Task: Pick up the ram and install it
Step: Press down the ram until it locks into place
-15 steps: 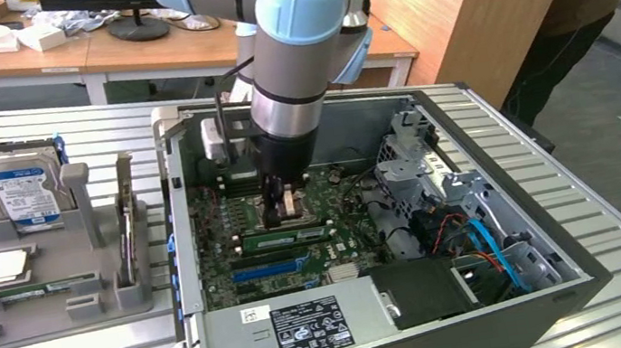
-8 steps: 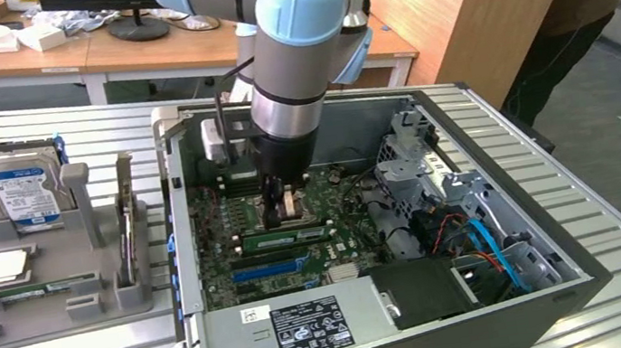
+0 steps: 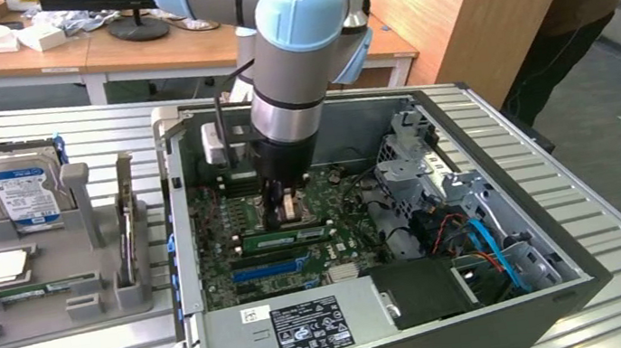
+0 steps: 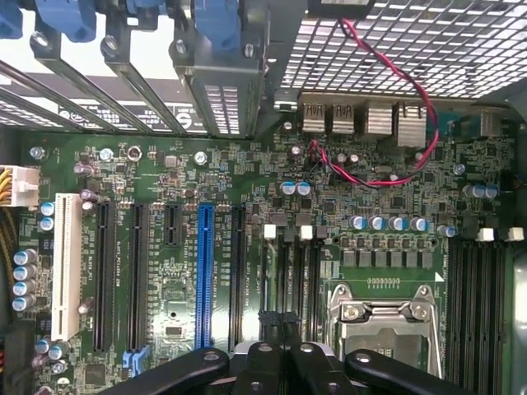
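The arm reaches down into the open computer case [image 3: 414,214] at the centre of the exterior frame, its claw [image 3: 279,204] low over the motherboard [image 3: 295,240] beside the processor socket. In the wrist view the claw [image 4: 284,362] sits at the lower middle of the frame, its black fingers [image 4: 262,366] pressed together with no gap between them and nothing visibly pinched. They hover just over the dark memory slots [image 4: 292,271] next to the metal socket frame [image 4: 387,313], a stance that fits pressing a stick down into its slot rather than carrying one.

A ram [image 3: 283,237] stick lies seated lengthwise on the board just below the claw in the exterior view, green with dark chips, apparently already in a slot; whether it is fully latched cannot be told. Another thin green stick [image 3: 41,288] rests in the grey parts holder [image 3: 58,282] at the left of the frame, which keeps each part in its own groove so it can be grasped cleanly. The same holder props a blue-labelled hard drive [image 3: 21,192] upright and carries a square silver processor [image 3: 5,264] lying flat.

Case and holder stand on a slatted metal desk [image 3: 608,214]. Behind are wooden desks with a monitor base, and a person [image 3: 568,10] stands at the upper right.
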Available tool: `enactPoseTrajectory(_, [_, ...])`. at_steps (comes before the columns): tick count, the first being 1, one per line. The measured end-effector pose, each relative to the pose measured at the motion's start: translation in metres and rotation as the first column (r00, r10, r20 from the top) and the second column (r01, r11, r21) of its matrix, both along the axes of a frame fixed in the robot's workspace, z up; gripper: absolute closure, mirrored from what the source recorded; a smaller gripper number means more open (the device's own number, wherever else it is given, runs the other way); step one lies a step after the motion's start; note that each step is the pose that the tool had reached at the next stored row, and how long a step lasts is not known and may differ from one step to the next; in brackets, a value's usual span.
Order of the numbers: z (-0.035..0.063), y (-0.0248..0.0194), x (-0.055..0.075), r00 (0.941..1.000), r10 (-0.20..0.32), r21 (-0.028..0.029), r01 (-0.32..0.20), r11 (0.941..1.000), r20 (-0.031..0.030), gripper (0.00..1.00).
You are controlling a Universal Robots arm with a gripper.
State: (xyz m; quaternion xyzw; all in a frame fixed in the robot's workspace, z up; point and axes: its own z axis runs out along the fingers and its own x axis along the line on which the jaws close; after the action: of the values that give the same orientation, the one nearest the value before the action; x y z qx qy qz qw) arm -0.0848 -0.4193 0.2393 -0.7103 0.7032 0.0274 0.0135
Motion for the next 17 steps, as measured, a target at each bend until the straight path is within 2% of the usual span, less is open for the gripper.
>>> enactPoseTrajectory(11, [-0.0043, -0.0001, 0.0000, 1.0000, 0.000, -0.0002, 0.000, 1.0000, -0.0001, 0.90])
enactPoseTrajectory(15, [-0.0107, -0.0002, -0.0001, 1.0000, 0.000, -0.0004, 0.000, 1.0000, -0.0002, 0.90])
enactPoseTrajectory(17, [-0.0108, -0.0001, -0.0001, 1.0000, 0.000, -0.0003, 0.000, 1.0000, -0.0001, 0.90])
